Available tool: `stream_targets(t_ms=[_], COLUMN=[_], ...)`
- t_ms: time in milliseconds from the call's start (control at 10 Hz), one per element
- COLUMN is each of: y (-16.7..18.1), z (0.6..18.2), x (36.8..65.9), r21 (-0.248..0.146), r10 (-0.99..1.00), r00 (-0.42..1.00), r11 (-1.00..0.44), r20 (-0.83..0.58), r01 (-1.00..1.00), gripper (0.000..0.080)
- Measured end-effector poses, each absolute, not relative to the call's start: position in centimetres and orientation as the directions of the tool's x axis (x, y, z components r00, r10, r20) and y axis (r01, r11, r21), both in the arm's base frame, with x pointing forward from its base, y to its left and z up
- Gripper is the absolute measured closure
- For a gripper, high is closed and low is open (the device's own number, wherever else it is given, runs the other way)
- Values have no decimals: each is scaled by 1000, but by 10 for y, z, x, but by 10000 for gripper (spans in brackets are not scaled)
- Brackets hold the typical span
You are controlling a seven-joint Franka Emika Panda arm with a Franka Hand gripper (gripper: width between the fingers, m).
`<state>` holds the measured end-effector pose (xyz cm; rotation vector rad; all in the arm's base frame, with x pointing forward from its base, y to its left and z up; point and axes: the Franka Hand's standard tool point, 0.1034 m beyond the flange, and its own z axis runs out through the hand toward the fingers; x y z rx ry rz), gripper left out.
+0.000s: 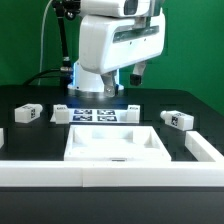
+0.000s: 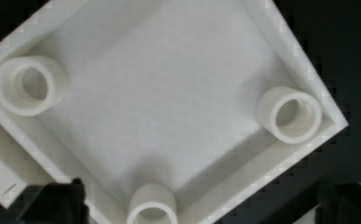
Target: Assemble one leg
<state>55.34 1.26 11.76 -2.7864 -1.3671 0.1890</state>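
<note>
Small white legs with black-and-white tags lie on the black table around the panel: one at the exterior view's left, one beside it, and one at the right. The large white square panel lies in the middle. My gripper hangs well above the table behind the panel, its fingertips hard to make out there. In the wrist view my gripper is open and empty, with dark fingers wide apart over the panel. Round sockets show at the panel's corners. No leg shows in the wrist view.
The marker board lies flat behind the panel, under the arm. Another white piece lies at the exterior view's right of the panel. A long white rail runs along the front edge. Cables hang behind the arm.
</note>
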Motion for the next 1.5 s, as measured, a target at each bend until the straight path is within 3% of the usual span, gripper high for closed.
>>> stream_targets(t_ms=[100,700,900,1000,1200,1500], y=[10,10,1,-1,-3,-1], z=[119,118,106,102,89,76], x=[550,548,529,519,515,511], r21=[-147,-149,-140,-157,-126,-49], r10=[810,812,893,915,954,945], r00=[569,565,441,394,299,325], r11=[-586,-582,-450,-404,-299,-324], r20=[-144,-144,-91,-89,-25,19], r01=[797,799,882,901,946,945], gripper=[150,150,150,150,150,150])
